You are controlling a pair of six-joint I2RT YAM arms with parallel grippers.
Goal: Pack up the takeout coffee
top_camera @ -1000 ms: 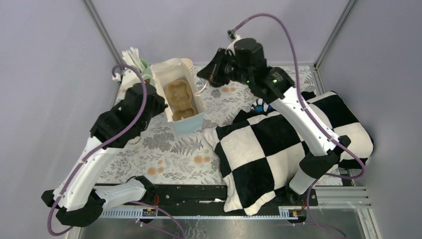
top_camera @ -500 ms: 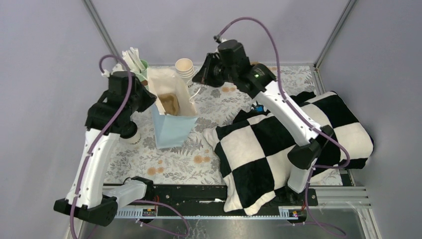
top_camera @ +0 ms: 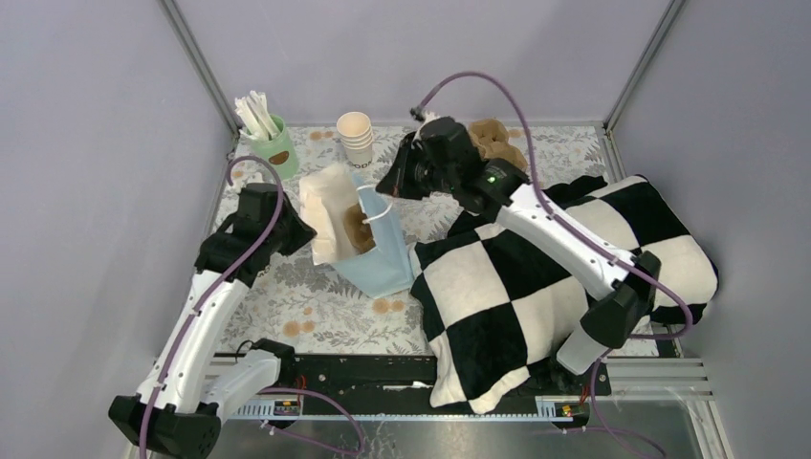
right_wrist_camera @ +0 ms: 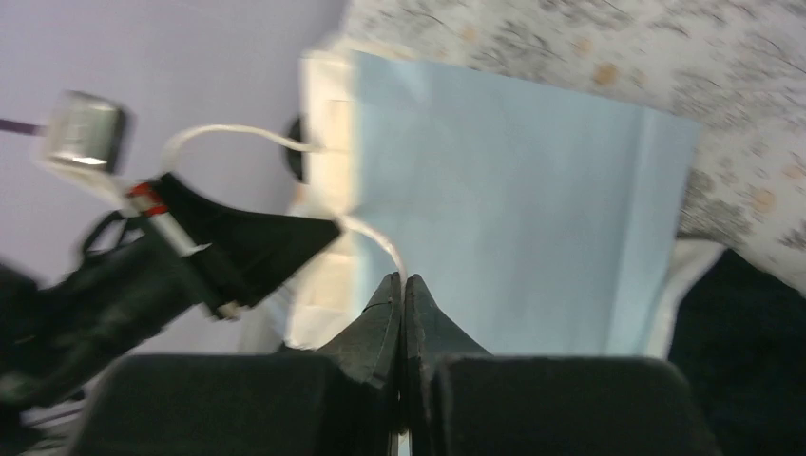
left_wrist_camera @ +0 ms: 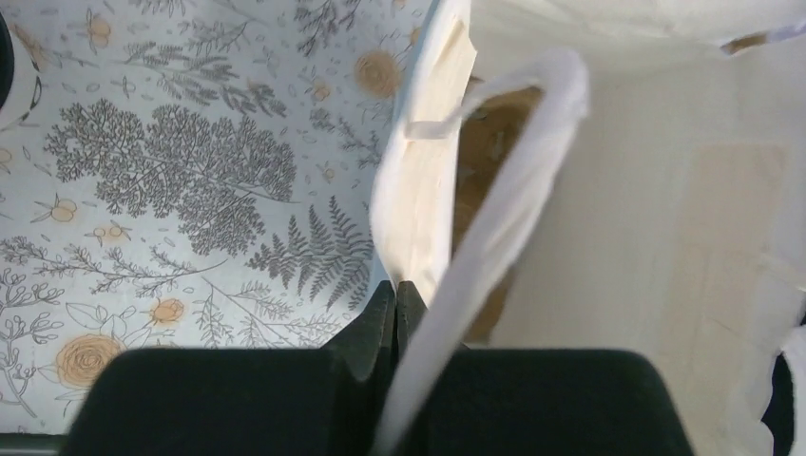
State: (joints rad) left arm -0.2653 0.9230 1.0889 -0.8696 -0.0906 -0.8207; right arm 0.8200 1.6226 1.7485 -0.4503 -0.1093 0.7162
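Observation:
A light blue paper bag with a cream inside stands tilted mid-table, mouth open toward the left. A brown pulp tray sits inside it. My left gripper is shut on the bag's cream rim. One white handle lies across its finger. Above the bag's far side, my right gripper is shut on the other white handle. The takeout coffee is hidden in the top view. A dark curved edge at the left wrist view's border is too small to name.
A mint-green cup of white sticks and a stack of cream cups stand at the back. Another brown pulp tray lies behind my right arm. A black-and-white checked cushion fills the right side. Grey walls close in.
The bag has come down and toward the near right, now tilted. Both arms lowered with it, still gripping. The pulp tray at the back came into view.

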